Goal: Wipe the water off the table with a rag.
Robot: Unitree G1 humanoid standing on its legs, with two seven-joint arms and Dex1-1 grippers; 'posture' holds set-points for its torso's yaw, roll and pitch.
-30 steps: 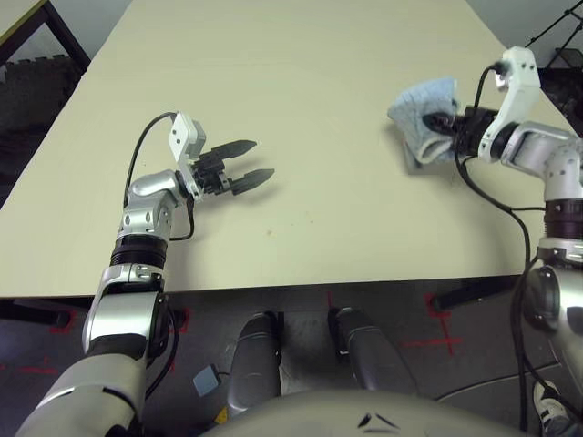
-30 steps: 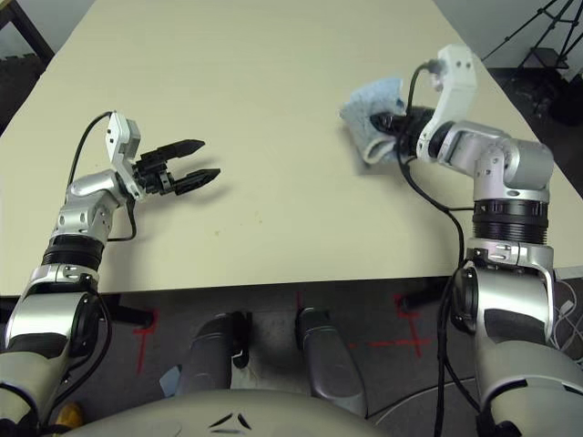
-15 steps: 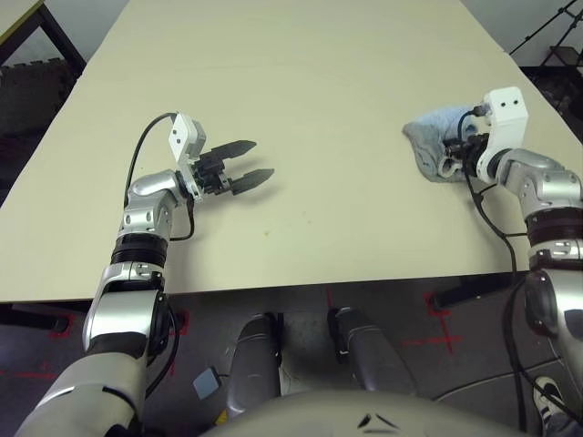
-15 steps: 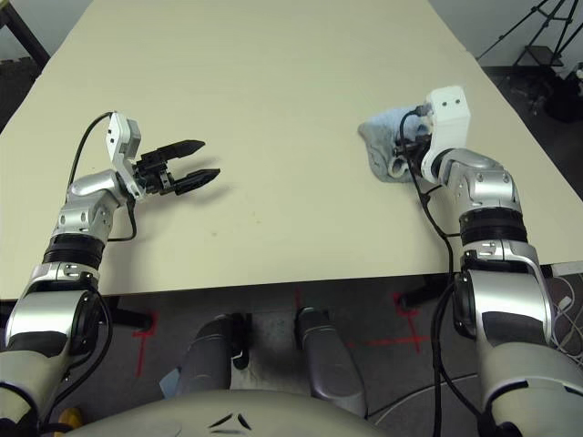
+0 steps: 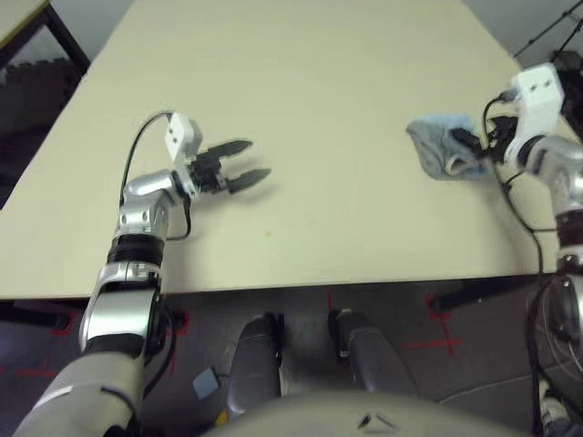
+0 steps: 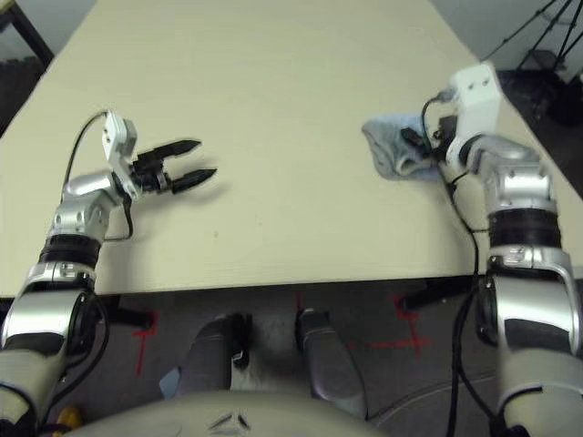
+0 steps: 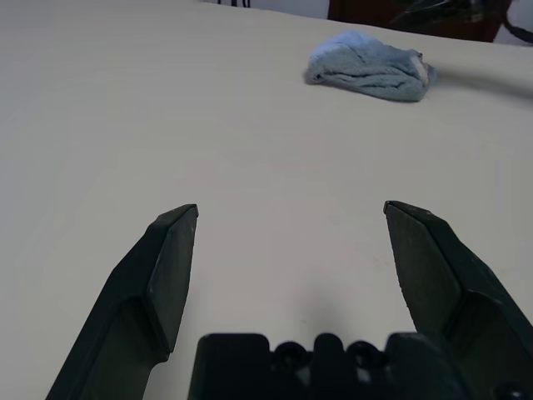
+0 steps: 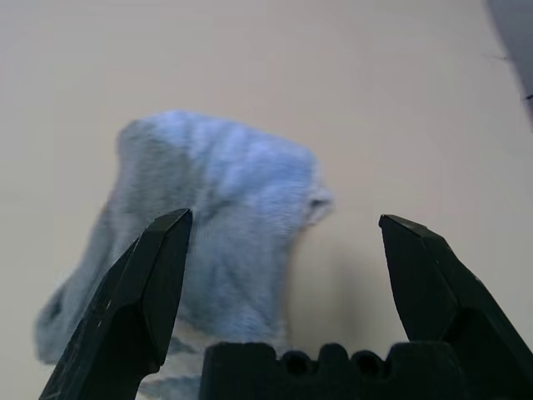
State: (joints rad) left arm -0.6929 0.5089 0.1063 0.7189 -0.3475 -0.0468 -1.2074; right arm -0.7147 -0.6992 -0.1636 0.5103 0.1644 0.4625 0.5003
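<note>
The crumpled light blue terry cloth rag point(image 6: 393, 149) lies on the pale cream matte tabletop point(image 6: 273, 82), toward its right edge. My right gripper point(image 8: 283, 229) sits just beside the rag, fingers spread apart and holding nothing. My left gripper point(image 5: 244, 162), well apart from the rag, hovers over bare tabletop, fingers likewise apart and holding nothing.

The pale cream surface point(image 5: 301, 82) is broad and matte; the crumpled light blue rag point(image 5: 442, 147) lies near its right edge.
</note>
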